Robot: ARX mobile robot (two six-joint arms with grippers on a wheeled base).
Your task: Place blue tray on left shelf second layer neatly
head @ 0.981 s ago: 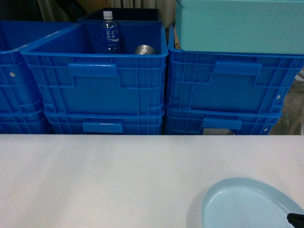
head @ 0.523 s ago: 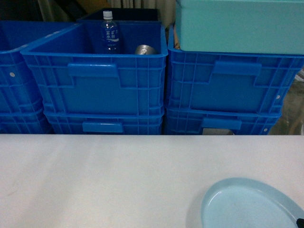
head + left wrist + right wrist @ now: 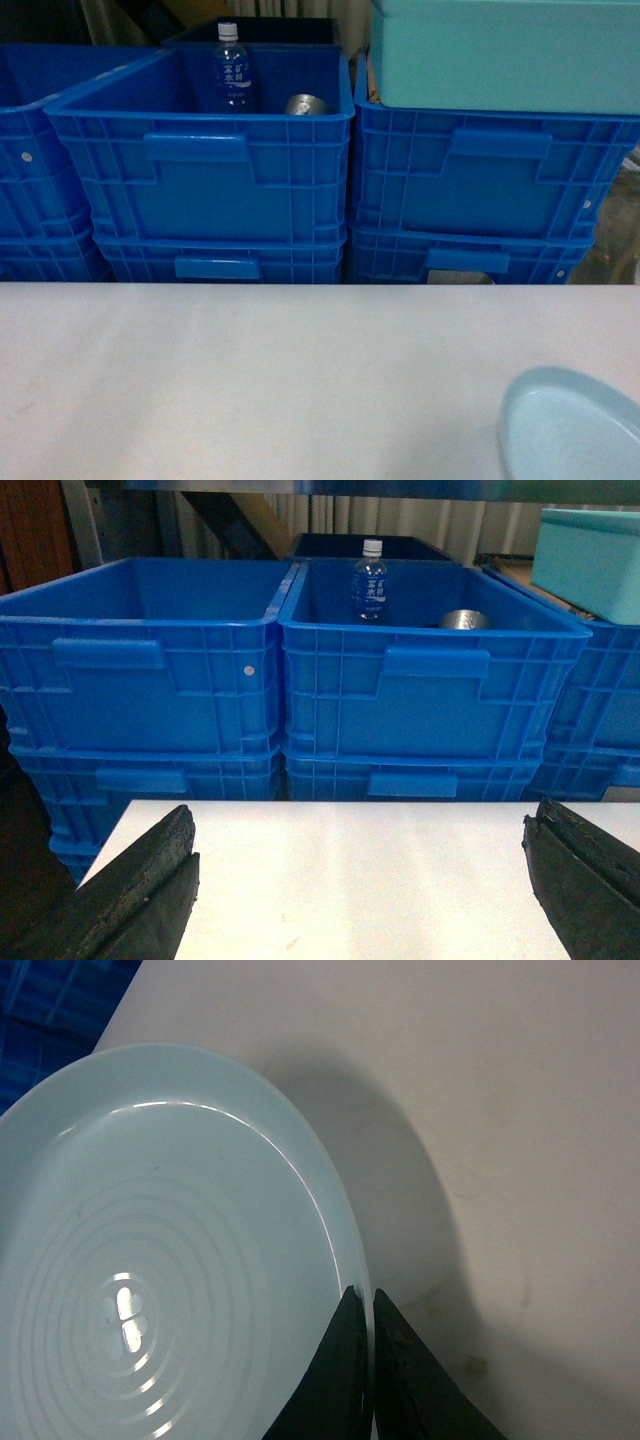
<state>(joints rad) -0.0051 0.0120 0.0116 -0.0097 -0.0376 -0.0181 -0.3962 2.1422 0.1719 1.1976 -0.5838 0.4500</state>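
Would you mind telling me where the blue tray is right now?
The blue tray sits at the head view's bottom-right corner over the white table, its rim pinched by the right gripper.

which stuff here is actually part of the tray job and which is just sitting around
Part of the job:
- blue tray
- right gripper, shut on the tray's rim
- left gripper, open and empty

Just sitting around:
- blue crates
- water bottle
- metal can
- turquoise bin
- white table
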